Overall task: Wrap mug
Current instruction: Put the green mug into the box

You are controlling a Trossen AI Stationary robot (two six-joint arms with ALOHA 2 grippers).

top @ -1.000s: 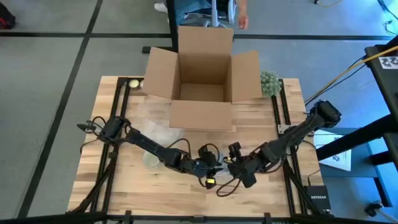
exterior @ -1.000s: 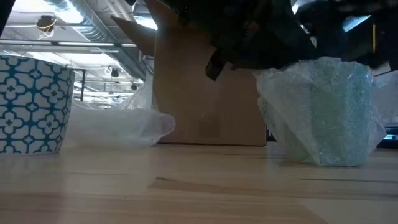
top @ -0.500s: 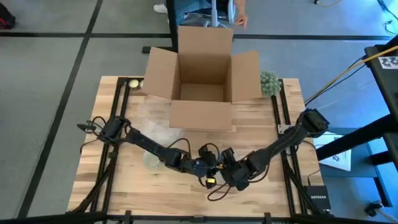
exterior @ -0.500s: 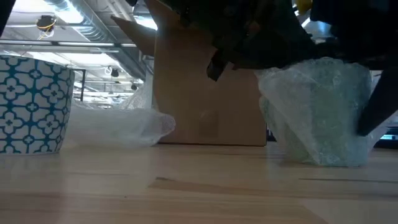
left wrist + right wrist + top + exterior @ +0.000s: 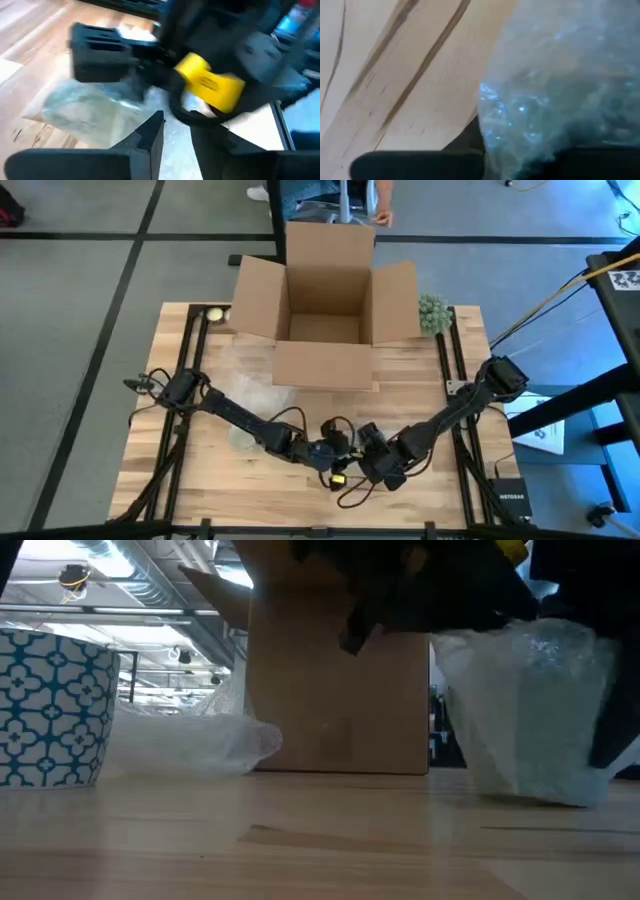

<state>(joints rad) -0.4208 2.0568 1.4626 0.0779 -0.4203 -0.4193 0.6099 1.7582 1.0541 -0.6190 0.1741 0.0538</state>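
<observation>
In the high view both dark arms meet low in the middle of the frame, over the front part of the light wooden slatted table [image 5: 420,380]. The left gripper [image 5: 325,452] and the right gripper [image 5: 368,458] sit just beside each other there, hiding what lies beneath them.

The low view shows that thing at the right of the frame: a mug wrapped in clear bubble wrap [image 5: 530,710], standing on the table with dark arm parts pressing close over its top and right side. The right wrist view is filled on its right by the same bubbly plastic, which touches that arm's dark fingers [image 5: 415,162]. The left claw is apart; whether the right claw is apart or together cannot be told.

At the far left of the low view stands a white cup with a blue lattice pattern [image 5: 50,705], and next to it lies a loose sheet of clear plastic wrap [image 5: 190,745]. An open brown cardboard box [image 5: 325,310] occupies the upper middle of the high view, with a small green succulent plant [image 5: 434,312] at its right flap.
</observation>
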